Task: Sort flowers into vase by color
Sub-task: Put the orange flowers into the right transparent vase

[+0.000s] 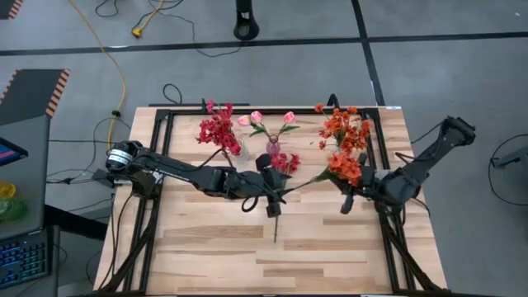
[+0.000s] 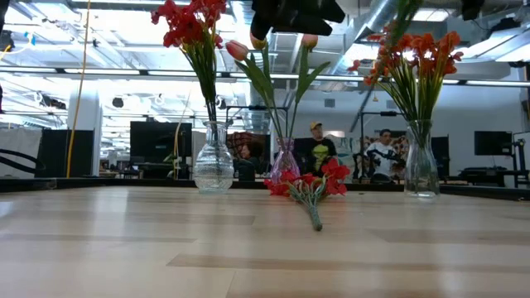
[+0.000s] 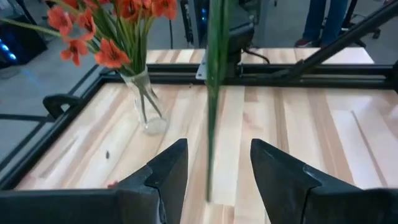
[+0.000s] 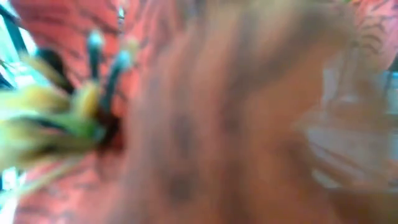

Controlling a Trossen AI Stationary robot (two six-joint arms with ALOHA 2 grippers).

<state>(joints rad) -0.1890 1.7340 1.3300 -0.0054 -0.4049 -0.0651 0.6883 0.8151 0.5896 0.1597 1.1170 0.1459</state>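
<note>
- A red sprig [image 2: 310, 187] lies flat at the table's middle, in front of the pink-tulip vase [image 2: 285, 160].
- My left gripper [image 3: 214, 168] is spread open around a green stem [image 3: 214, 93].
- My right gripper [image 1: 350, 198] sits by an orange sprig [image 1: 345, 167]; I can't tell its grip, since its wrist view is only orange blur.

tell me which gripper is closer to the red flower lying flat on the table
Left. The left gripper hangs right beside the loose red flower, by its stem. The right gripper sits farther off, below the orange flowers.

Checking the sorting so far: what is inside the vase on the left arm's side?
The clear vase holds red flowers, stems running down inside. The high view shows the blossoms covering its mouth, so nothing more can be told.
</note>
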